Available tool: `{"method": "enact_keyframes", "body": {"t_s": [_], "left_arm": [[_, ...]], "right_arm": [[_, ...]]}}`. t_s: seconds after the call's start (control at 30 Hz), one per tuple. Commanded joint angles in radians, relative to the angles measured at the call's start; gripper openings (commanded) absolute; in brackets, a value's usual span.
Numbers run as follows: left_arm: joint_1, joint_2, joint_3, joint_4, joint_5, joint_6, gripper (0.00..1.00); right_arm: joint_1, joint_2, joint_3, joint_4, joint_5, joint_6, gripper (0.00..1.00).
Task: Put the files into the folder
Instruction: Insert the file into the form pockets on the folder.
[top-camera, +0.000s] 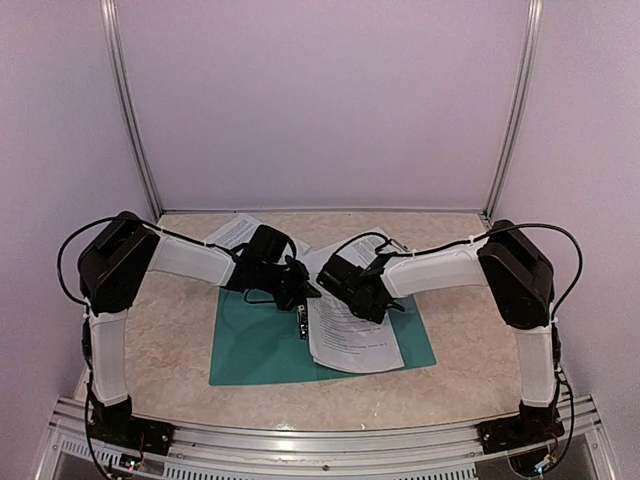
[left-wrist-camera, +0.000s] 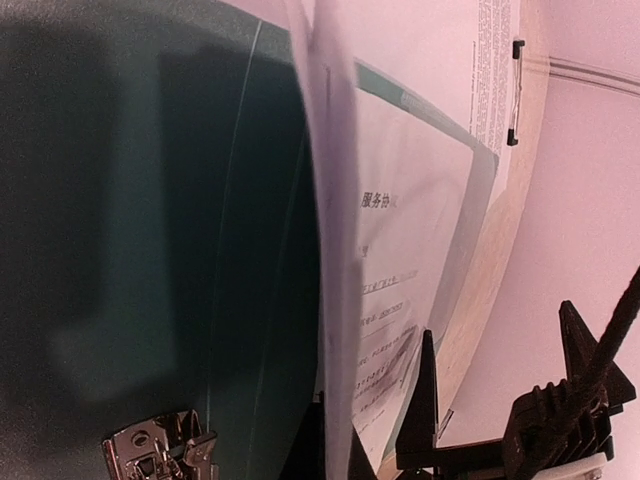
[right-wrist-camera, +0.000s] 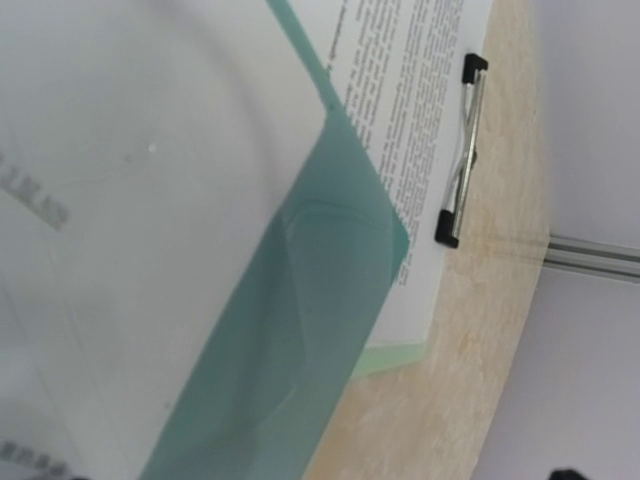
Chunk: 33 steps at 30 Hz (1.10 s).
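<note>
Found the folder (top-camera: 255, 345) open and flat in the middle of the table (top-camera: 170, 350), both leaves showing, silver clip (left-wrist-camera: 160, 450) bare inside. Found the files (top-camera: 350, 335) lying as a loose, skewed stack on the right leaf, not yet squared or clipped. Judged roughly halfway: paper on the folder, but aligning, securing and closing left to do. Noted the left gripper (top-camera: 300, 295) pinched together on the raised edge of one of the files, and the right gripper (top-camera: 352, 290) spread wide just over the stack, apparently holding nothing. Counted: one folder, one silver clip, one stack of files with the sheet number impossible to tell, one mint clipboard (right-wrist-camera: 395, 355) behind with its own printed page, two arms.
</note>
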Motion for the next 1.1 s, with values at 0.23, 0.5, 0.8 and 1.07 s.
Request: {"method": "enact_keyframes", "body": {"t_s": [0.23,0.5,0.8,1.07], "left_arm": [[-0.016,0.017,0.019,-0.009,0.002,0.005,0.00],[-0.018,0.018,0.039,-0.043,-0.013,0.062,0.00],[-0.019,0.016,0.056,-0.110,-0.036,0.111,0.00],[-0.019,0.002,0.042,-0.110,-0.043,0.124,0.00]], "right_arm": [[0.005,-0.027,0.019,-0.027,-0.011,0.007,0.97],[0.028,-0.070,0.014,-0.118,-0.076,0.109,0.99],[0.023,-0.244,-0.069,-0.150,-0.195,0.316,0.99],[-0.236,-0.475,-0.352,0.199,-0.646,0.442,0.99]]}}
